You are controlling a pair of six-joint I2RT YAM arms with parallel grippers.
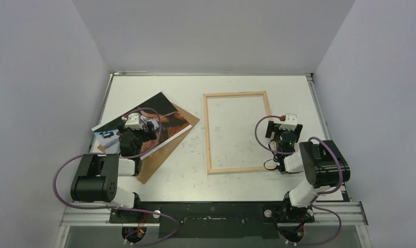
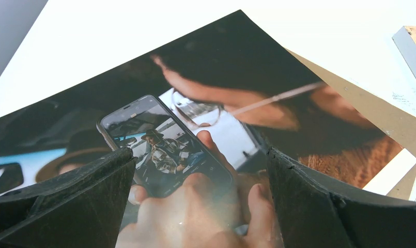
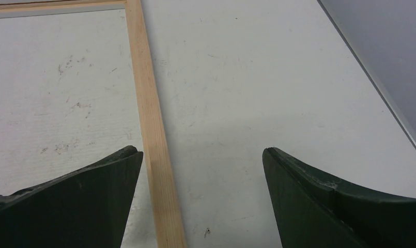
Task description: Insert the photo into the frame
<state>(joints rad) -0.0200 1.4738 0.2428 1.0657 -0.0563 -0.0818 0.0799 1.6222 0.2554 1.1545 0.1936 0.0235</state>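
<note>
The photo (image 1: 159, 111) lies face up and askew at the left of the table, dark with an orange-brown figure. It fills the left wrist view (image 2: 221, 67). My left gripper (image 1: 146, 124) hovers low over it, open (image 2: 200, 155), with only the print's surface showing between the fingers. The frame (image 1: 235, 95), thin pale wood, lies flat at the table's middle with bare table inside it. My right gripper (image 1: 279, 124) is open over the frame's right slat (image 3: 151, 119). That slat runs just inside the left finger (image 3: 112, 175), and nothing is held.
A brown fibreboard backing panel (image 1: 162, 152) lies under the photo, sticking out at its right and near sides (image 2: 371, 103). Grey walls close in the table on three sides. A metal rail (image 3: 381, 93) runs along the right table edge.
</note>
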